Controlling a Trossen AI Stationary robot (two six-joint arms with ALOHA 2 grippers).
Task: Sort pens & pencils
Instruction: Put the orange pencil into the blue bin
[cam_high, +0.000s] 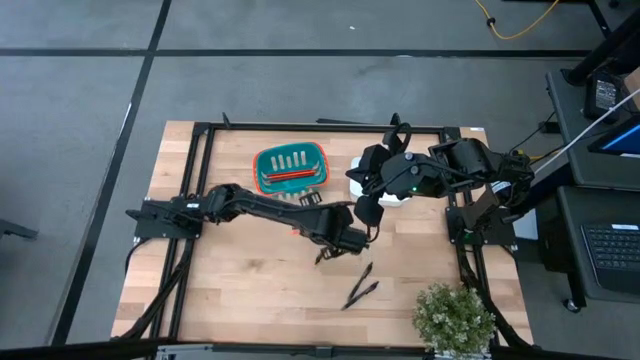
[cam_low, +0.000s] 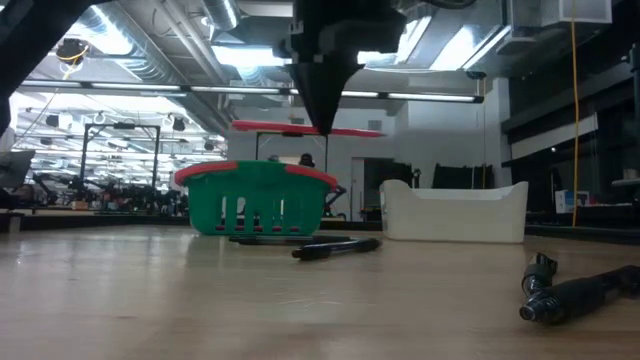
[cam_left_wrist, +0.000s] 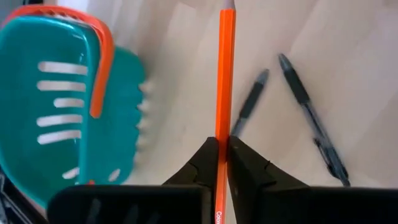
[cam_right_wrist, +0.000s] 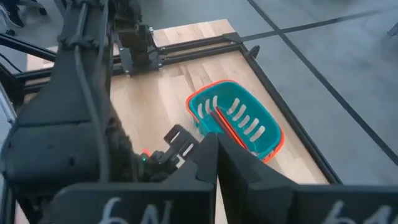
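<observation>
High view: I see my left end effector (cam_high: 341, 243) at desk centre, pinched shut on one of the pencils (cam_left_wrist: 224, 81), lifted. Two pens (cam_high: 361, 285) lie at its 5 o'clock; teal basket (cam_high: 291, 168) at 11. Right end effector (cam_right_wrist: 216, 163) hangs closed, empty.

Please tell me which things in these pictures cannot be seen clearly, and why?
- White bin contents: low view, its wall hides them; high view, the right arm covers it.
- Pencil far tip: left wrist view, cut off by the edge.
- Teal basket: left wrist view, blurred.
- Right gripper finger bases: right wrist view, cut off.
</observation>
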